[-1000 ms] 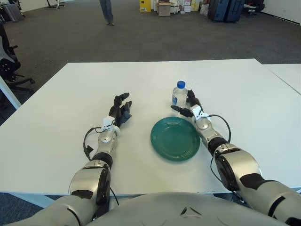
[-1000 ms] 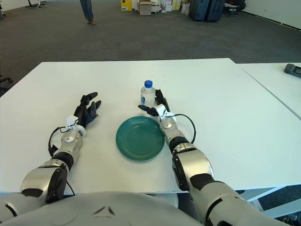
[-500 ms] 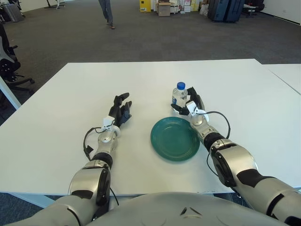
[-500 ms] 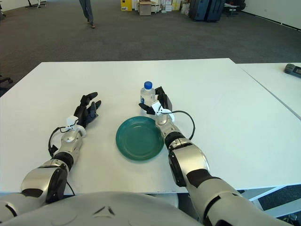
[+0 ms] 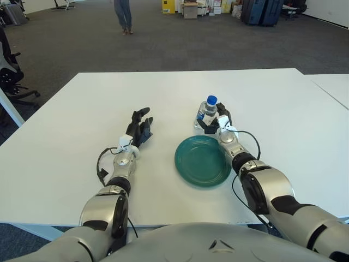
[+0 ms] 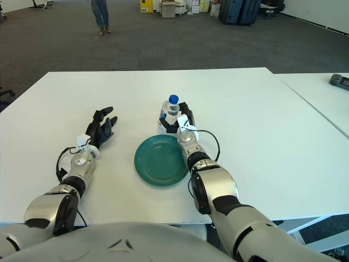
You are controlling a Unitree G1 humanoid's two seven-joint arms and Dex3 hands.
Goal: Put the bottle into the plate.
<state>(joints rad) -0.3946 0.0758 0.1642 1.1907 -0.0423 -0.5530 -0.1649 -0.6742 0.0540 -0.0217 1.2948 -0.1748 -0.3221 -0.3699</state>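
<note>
bottle (image 5: 208, 113) lower body hidden behind right robot hand (image 5: 214, 123), walking person (image 5: 123, 15) cropped above waist

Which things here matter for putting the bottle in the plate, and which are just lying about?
Job: bottle, tilted in the right hand; green plate, nothing on it.
Not part of it: left hand resting open on the white table; person walking and boxes beyond.

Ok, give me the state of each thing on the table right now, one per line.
bottle: capped, tilted, gripped, still outside the plate.
plate: empty, flat on the table.
right hand: fingers closed around the bottle, just behind the plate.
left hand: open, resting idle on the table.
</note>
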